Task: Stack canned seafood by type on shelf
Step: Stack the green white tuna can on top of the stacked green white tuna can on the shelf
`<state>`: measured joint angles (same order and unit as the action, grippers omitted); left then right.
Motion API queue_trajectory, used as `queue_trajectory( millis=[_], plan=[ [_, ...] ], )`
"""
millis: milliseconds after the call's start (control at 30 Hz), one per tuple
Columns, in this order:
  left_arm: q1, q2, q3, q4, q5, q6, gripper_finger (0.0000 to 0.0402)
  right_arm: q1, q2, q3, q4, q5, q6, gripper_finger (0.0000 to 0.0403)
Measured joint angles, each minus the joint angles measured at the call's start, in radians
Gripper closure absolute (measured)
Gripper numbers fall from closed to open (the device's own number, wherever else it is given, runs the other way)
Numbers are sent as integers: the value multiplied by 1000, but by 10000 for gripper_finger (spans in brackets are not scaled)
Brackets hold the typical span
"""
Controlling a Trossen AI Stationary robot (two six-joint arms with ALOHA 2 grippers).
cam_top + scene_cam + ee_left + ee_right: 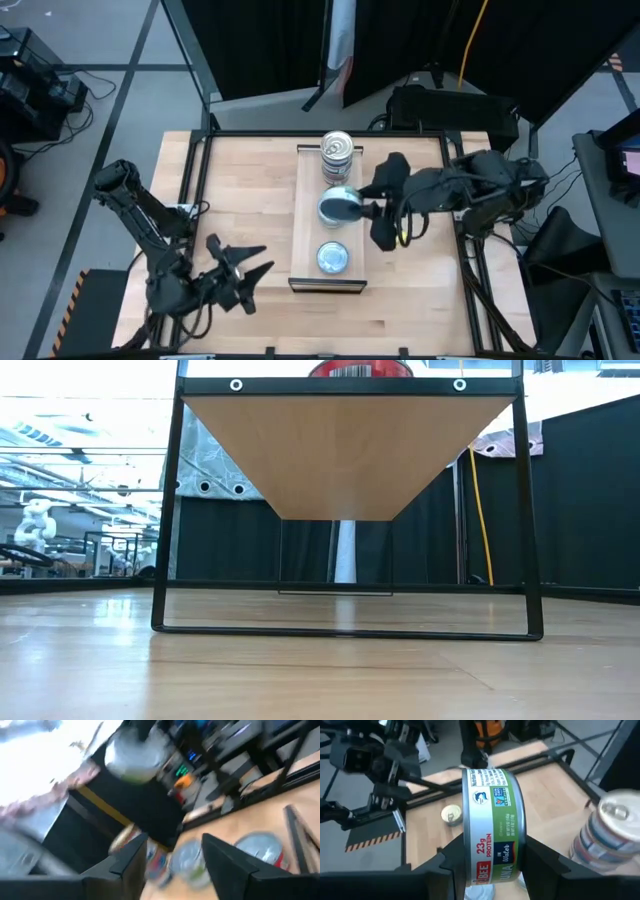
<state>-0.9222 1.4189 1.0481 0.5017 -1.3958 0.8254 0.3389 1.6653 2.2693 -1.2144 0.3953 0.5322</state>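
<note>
Clamped on edge between the right gripper [490, 865] fingers, the green-labelled tin [492, 825] hangs over the shelf [303, 215] middle, flat faces sideways, the tall stack [338, 155] at 12 o'clock, a single tin [333, 258] at 6, while the left gripper [255, 268], parted and empty, waits well apart at 8.

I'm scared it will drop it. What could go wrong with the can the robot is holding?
The right hand grips the tuna can on its edge, so it might slip or roll when let go over the shelf. It could also bump the tall stack close beside it and topple it.
</note>
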Motion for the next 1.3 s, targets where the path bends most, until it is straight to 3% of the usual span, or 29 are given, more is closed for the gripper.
queue_trajectory(
  millis=[133, 300, 400, 533, 700, 867, 1300],
  plan=[
    [-30, 1, -1, -180, -68, -216, 210, 3, -43, -129, 52, 8, 50, 262],
    [-52, 1, -1, -200, -76, -331, 210, 32, -130, -426, 224, 144, 112, 262],
    [-70, 1, -1, -215, -76, -359, 210, 36, -191, -660, 450, 155, 129, 262],
    [-87, 1, -1, -288, -75, -433, 210, 28, -277, -957, 930, 163, 130, 262],
    [-103, 1, -1, -375, -75, -528, 210, 23, -317, -1226, 1356, 254, 184, 262],
    [-122, 1, -1, -384, -63, -540, 210, 20, -311, -1346, 1564, 310, 252, 262],
    [-166, 1, -1, -384, -59, -533, 210, 2, -308, -1367, 1495, 362, 356, 262]
  ],
)
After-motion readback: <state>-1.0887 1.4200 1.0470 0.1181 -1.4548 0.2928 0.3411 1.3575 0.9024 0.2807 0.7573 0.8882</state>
